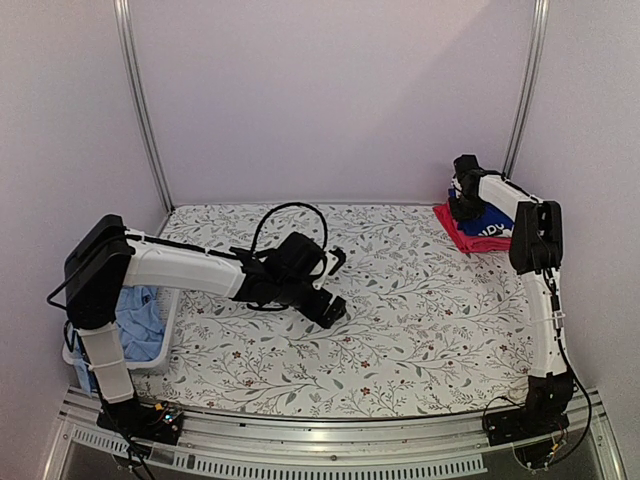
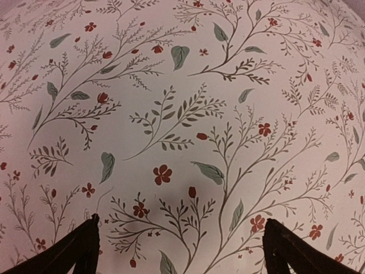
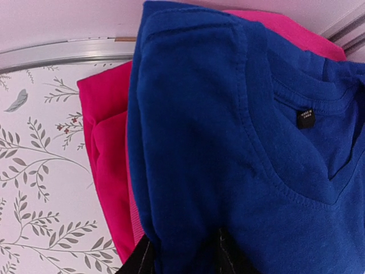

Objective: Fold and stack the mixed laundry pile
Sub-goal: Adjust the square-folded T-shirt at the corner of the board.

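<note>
Lying folded on the red-pink garment (image 3: 105,131) at the table's (image 1: 420,320) far right corner, the royal-blue shirt (image 3: 217,142) points its neckline rightward in the right wrist view. Right end effector (image 3: 182,257) pinches its edge; left end effector (image 2: 179,245) stands wide.

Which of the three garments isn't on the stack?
The light-blue cloth garment, lying in the white plastic basket at the left edge. The royal-blue shirt and the red-pink garment under it are stacked at far right.
</note>
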